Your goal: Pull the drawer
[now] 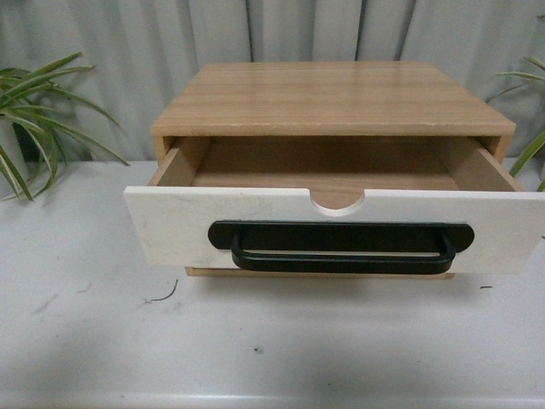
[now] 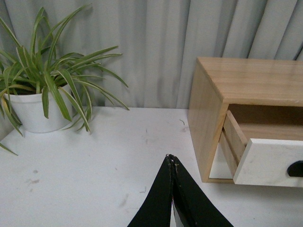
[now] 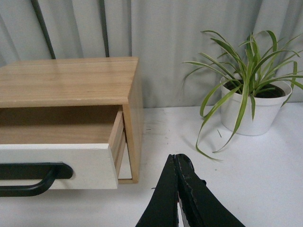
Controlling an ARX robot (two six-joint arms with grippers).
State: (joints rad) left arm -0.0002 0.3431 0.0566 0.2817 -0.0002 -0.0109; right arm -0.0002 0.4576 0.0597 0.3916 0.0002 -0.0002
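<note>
Left gripper [image 2: 171, 159]: pressed together, holding nothing, above the table [image 2: 85, 165], well left of the cabinet [image 1: 332, 94]. Drawer [image 1: 170, 223]: centre, well out (inside bare). Pull looks done; any further draw should go straight and slow by the handle [image 1: 341, 257]. Right gripper [image 3: 176, 158]: likewise closed, clear to the right.

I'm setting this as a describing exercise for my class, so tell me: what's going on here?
The drawer is pulled well out of the wooden cabinet, and what shows of its inside is empty. Nothing is holding its handle: the left gripper and right gripper are both shut, off to either side of the cabinet above the table.
</note>
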